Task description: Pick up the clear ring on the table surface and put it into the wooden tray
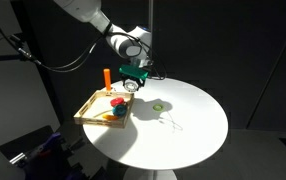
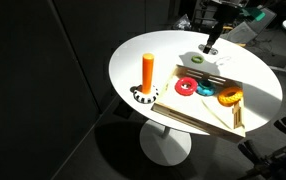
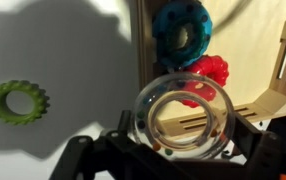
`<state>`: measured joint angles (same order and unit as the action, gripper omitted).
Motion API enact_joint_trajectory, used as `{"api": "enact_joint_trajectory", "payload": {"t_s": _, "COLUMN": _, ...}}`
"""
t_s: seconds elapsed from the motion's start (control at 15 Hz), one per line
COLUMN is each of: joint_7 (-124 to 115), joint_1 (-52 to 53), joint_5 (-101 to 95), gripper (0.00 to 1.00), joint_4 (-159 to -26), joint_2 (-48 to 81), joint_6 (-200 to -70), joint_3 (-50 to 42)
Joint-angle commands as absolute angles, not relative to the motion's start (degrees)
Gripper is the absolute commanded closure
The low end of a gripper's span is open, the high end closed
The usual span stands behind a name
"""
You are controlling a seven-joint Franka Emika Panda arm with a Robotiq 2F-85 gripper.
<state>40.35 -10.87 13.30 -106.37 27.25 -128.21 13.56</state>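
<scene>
The arm point(image 1: 88, 15) was built of smooth, rounded white links; near its wrist sat a round joint point(image 1: 133, 45) in black and pale grey, and a thin black cable point(image 1: 53, 62) hung beneath it in an exterior view. The gripper point(image 1: 133, 82) was dark and blocky, with a teal-green piece point(image 1: 135, 70) on its body; in the wrist view its fingers point(image 3: 78, 155) were matte black, thick and angular, with round screw heads to be made out on them.
</scene>
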Motion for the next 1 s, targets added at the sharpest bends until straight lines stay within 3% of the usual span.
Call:
{"api": "enact_joint_trajectory", "payload": {"t_s": 0.0, "joint_7": 44.2, "joint_1": -9.4, "joint_5": 14.9, "gripper": 0.3, "joint_4": -113.8, "joint_2": 21.7, "joint_6": -128.4, "joint_3": 13.0}}
{"api": "enact_joint_trajectory", "payload": {"t_s": 0.27, "joint_7": 45.4, "joint_1": -7.0, "joint_5": 14.2, "gripper": 0.3, "joint_4": -119.1, "joint_2": 19.2, "joint_6": -129.0, "joint_3": 12.6}}
{"api": "enact_joint_trajectory", "payload": {"t_s": 0.33, "joint_7": 45.3, "joint_1": -6.4, "joint_5": 14.0, "gripper": 0.01, "joint_4": -119.9, "joint_2": 18.9, "joint_6": -128.9, "joint_3": 12.5}}
{"api": "enact_joint_trajectory", "payload": {"t_s": 0.93, "joint_7": 43.6, "joint_1": -4.4, "joint_5": 13.7, "gripper": 0.0, "joint_4": -120.0, "joint_2": 19.6, "joint_6": -126.6, "joint_3": 10.1}}
